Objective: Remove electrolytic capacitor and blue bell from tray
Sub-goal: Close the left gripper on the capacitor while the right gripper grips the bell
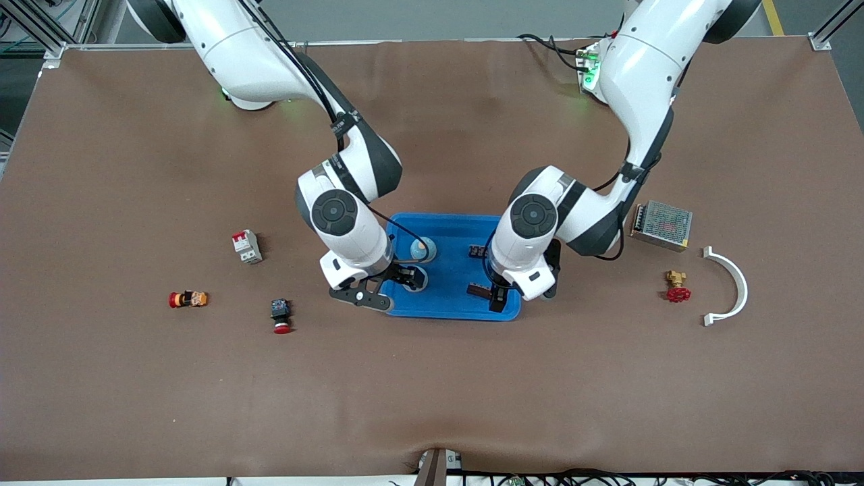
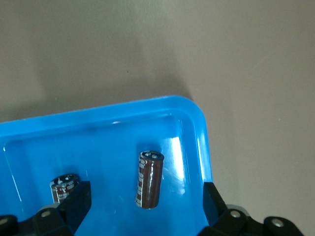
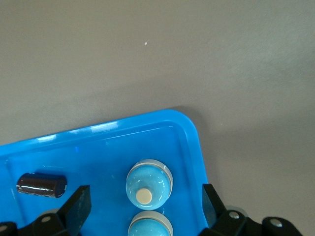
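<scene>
Both grippers hover over the bright blue shallow plastic tray (image 1: 445,297), jaws wide, empty. The left gripper (image 2: 142,209) is over a dark brown cylindrical capacitor (image 2: 149,180); the right gripper (image 3: 145,209) is over two glossy blue domed bells (image 3: 149,182).

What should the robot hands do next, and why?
Probably lower straight down. The open left gripper hangs over a brown capacitor in the blue tray, and the open right gripper hangs over a blue bell, so neither is gripped yet.

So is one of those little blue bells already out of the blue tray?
No, both blue bells sit inside the tray, between the open fingers of the right pincer.
</scene>
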Robot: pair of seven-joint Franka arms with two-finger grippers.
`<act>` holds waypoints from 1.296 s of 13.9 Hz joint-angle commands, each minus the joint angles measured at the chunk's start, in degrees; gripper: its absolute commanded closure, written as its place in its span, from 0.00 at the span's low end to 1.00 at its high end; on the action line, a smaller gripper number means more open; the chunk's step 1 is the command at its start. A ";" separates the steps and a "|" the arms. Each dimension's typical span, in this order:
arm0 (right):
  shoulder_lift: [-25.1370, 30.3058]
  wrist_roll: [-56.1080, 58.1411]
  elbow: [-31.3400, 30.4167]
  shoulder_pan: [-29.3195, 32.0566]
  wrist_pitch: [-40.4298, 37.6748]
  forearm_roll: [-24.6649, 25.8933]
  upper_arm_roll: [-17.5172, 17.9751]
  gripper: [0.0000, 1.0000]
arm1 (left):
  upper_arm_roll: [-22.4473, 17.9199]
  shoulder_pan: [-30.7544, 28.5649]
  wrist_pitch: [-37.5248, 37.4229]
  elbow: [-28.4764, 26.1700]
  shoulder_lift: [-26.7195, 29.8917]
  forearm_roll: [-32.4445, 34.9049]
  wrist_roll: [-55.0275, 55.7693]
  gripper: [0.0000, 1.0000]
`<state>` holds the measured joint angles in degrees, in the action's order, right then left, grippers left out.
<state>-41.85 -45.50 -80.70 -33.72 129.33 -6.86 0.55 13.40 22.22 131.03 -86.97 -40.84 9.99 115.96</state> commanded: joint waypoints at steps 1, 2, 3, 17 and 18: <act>-2.00 -0.21 1.86 -0.55 -0.13 -0.26 -0.63 0.00 | -1.17 2.29 -0.08 2.68 -2.49 1.52 1.72 0.00; -2.27 -0.12 1.86 -0.55 -0.13 -0.09 -0.64 0.00 | -2.22 3.00 0.01 2.86 -2.93 1.52 1.81 0.00; -2.62 -0.21 1.86 -0.55 -0.13 0.44 -0.64 0.00 | -3.10 4.13 0.01 3.12 -3.37 1.52 1.81 0.00; -7.28 -0.38 1.86 -2.31 6.64 1.67 -0.72 0.00 | -5.66 7.57 0.80 5.32 -7.41 1.61 1.64 0.00; -7.46 -0.38 1.86 -2.40 6.90 1.67 -0.72 0.00 | -5.75 7.66 0.80 5.50 -7.59 1.61 1.72 0.00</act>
<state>-47.84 -45.45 -80.51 -35.42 135.71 -5.90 0.33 8.60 28.66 131.62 -83.68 -46.94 10.04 116.18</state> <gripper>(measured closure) 0.000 0.000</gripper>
